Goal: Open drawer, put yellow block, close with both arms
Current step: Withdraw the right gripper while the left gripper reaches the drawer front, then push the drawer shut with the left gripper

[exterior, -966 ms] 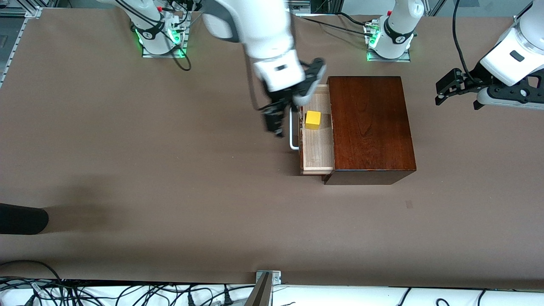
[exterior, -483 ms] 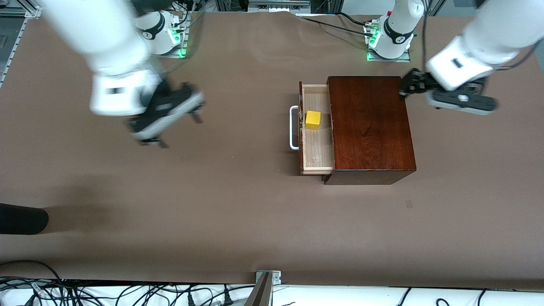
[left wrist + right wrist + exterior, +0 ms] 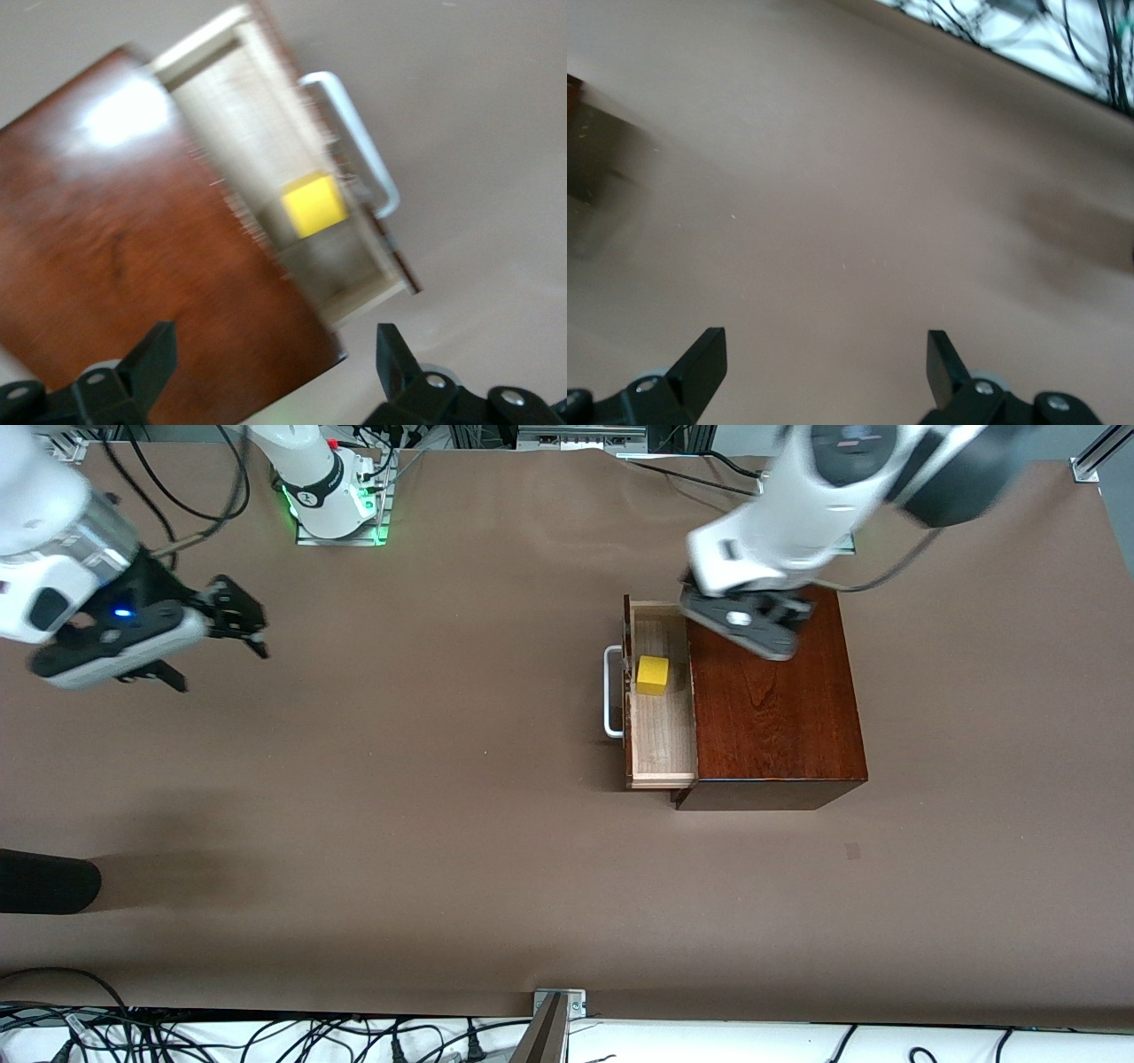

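Observation:
The drawer (image 3: pixel 660 744) stands pulled out of the dark reddish-brown box (image 3: pixel 775 708), its white bar handle (image 3: pixel 610 691) toward the right arm's end of the table. The yellow block (image 3: pixel 653 675) lies in the tray. My left gripper (image 3: pixel 749 624) hangs open and empty over the box's top, close to the drawer. The left wrist view shows its open gripper (image 3: pixel 273 359), the block (image 3: pixel 313 204), the handle (image 3: pixel 354 133) and the box (image 3: pixel 115 248). My right gripper (image 3: pixel 241 615) is open and empty over bare table at the right arm's end. It also shows in the right wrist view (image 3: pixel 824 354).
A dark rounded object (image 3: pixel 44 881) lies at the table's edge at the right arm's end, nearer the front camera. Cables (image 3: pixel 266 1036) and a metal bracket (image 3: pixel 558 1005) run along the front edge. The two arm bases (image 3: pixel 332 496) stand along the table's back edge.
My right gripper has swung away from the drawer handle to the right arm's end of the table. My left gripper has come in over the box. Drawer and block have not moved.

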Robot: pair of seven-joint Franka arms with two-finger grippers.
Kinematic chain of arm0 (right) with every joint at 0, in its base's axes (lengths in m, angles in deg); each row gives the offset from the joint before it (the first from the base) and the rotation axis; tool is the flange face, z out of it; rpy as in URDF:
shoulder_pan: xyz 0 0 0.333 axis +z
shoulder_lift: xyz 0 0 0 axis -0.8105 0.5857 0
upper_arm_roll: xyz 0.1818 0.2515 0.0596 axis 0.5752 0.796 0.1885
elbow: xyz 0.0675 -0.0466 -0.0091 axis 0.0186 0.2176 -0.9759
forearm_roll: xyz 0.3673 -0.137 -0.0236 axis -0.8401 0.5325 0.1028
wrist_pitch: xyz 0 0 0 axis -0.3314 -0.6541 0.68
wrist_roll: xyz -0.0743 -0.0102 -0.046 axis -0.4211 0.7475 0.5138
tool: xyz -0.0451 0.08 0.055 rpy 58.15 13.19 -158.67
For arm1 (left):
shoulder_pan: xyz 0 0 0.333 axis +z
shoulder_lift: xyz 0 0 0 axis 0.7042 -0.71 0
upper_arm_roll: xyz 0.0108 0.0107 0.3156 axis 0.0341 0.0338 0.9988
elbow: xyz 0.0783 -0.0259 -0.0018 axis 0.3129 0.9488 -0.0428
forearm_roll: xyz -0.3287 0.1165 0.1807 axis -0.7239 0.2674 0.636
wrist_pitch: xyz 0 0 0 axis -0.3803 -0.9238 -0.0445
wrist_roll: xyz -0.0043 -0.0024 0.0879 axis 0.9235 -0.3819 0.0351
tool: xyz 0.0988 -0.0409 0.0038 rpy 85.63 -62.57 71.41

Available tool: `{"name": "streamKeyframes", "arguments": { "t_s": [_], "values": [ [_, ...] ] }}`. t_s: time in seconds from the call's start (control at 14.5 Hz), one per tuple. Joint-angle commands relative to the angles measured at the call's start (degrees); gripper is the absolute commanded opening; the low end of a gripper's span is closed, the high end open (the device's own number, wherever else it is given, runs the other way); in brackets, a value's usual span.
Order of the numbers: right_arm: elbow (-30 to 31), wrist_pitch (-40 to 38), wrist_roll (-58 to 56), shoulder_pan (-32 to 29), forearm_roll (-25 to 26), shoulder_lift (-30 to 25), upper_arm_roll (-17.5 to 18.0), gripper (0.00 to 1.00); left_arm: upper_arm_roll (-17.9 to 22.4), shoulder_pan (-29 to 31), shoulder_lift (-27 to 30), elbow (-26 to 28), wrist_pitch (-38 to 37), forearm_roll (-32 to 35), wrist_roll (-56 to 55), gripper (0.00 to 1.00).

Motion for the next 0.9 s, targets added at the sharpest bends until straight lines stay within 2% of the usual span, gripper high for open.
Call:
{"name": "streamKeyframes", "arguments": {
  "t_s": [0.0,0.14,0.34,0.48,0.83],
  "values": [
    [3.59,-1.58,4.14,-8.12,0.04,-1.94,6.64,1.00,-0.50,-3.74,-8.76,-5.07,2.56,0.32,11.18,1.00],
    [4.03,-3.43,7.74,-12.00,0.13,-2.03,9.21,1.00,-0.33,-8.56,-14.48,-8.68,6.24,0.84,16.39,1.00],
    [4.47,-4.22,8.28,-13.69,0.66,-2.12,9.83,1.00,-0.24,-14.37,-20.12,-10.98,13.18,8.91,22.11,1.00],
    [4.91,-5.27,11.52,-13.69,0.57,-2.12,9.74,1.00,-0.24,-15.71,-23.19,-10.89,17.76,14.36,28.93,1.00],
    [4.65,-4.84,14.61,-13.43,1.88,-1.68,9.92,1.00,-0.15,-16.50,-28.92,-10.37,21.38,20.36,39.95,1.00]
  ]
}}
